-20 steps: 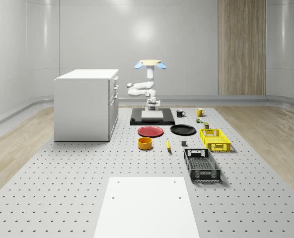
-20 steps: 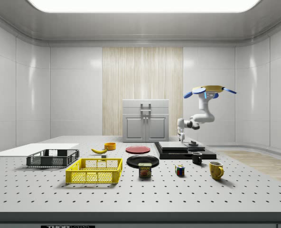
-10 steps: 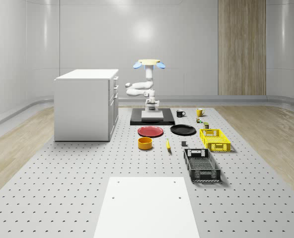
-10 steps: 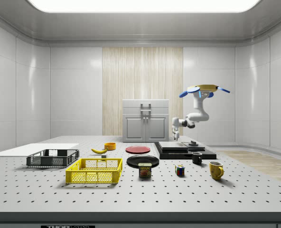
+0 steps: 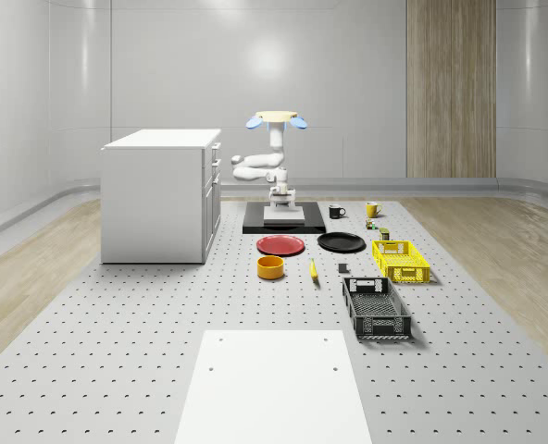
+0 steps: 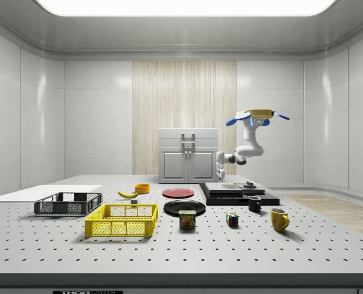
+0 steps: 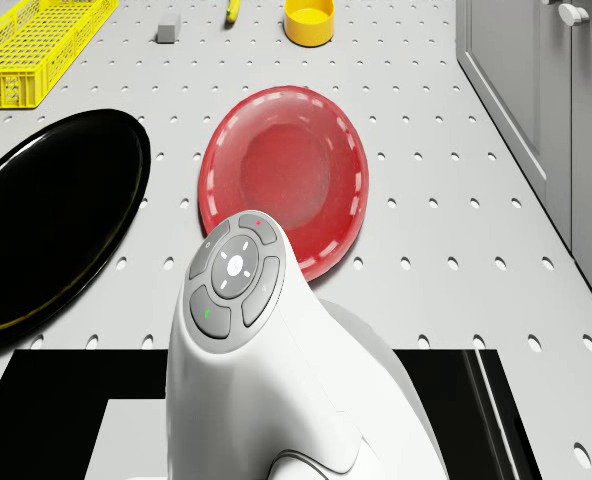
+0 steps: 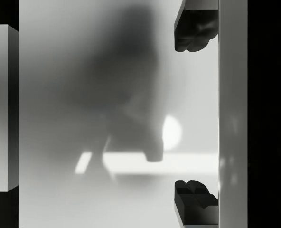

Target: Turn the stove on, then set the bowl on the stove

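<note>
Your stove (image 5: 284,220) is the black slab w/ a pale top plate, sitting toward the far edge of the surface (image 5: 117,314), just off the white cabinet (image 5: 159,194). The bowl (image 5: 270,267), orange-yellow, sits well apart from it, nearer the middle of the surface, close to the red plate (image 5: 281,245) and beside the banana (image 5: 313,270).

You've got the drone (image 5: 277,117) hovering above the stove's far side, arm bent down, end effector (image 6: 220,176) hanging just over the stove; in the side view it's at the stove edge nearest the red plate. In the wrist view both fingers (image 8: 192,28) stand wide apart over the pale plate, so it's open, holding nothing.

Further out: black plate (image 5: 341,242) next to the red one, yellow crate (image 5: 401,260), black crate (image 5: 376,308), black mug (image 5: 336,211), yellow mug (image 5: 372,209), a can (image 6: 187,219) and a colour cube (image 6: 232,220).
</note>
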{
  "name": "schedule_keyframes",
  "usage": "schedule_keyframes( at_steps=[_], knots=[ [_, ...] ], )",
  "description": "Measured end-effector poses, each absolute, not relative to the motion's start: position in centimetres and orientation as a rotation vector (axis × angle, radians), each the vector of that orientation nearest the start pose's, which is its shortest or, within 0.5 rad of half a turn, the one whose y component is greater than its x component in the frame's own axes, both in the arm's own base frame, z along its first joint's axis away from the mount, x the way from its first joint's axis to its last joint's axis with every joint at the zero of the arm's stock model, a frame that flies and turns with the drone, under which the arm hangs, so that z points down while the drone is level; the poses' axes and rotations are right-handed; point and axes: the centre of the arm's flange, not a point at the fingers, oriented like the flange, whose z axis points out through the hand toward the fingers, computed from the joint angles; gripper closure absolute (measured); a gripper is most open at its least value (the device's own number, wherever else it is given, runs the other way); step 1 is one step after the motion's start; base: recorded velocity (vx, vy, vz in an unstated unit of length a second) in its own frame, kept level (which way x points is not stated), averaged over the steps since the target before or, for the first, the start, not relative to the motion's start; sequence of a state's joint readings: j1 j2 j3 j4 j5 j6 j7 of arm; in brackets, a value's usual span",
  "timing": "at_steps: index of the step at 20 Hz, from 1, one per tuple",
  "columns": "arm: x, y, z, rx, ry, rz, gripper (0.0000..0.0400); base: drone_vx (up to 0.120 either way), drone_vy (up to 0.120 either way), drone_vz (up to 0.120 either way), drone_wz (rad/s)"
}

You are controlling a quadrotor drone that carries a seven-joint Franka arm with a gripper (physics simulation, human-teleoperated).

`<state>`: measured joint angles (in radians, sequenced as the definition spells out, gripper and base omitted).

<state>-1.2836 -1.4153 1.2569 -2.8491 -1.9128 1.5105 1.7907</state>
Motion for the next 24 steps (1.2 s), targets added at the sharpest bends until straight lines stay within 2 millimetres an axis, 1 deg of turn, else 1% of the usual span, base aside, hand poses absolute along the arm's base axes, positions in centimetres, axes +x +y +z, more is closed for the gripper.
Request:
schedule_keyframes(
  at_steps=[24],
  knots=[
    [30.68, -4.00, 51.87, 0.000, -0.002, 0.785, 0.0000, 0.120, 0.000, 0.000, 0.000]
  ],
)
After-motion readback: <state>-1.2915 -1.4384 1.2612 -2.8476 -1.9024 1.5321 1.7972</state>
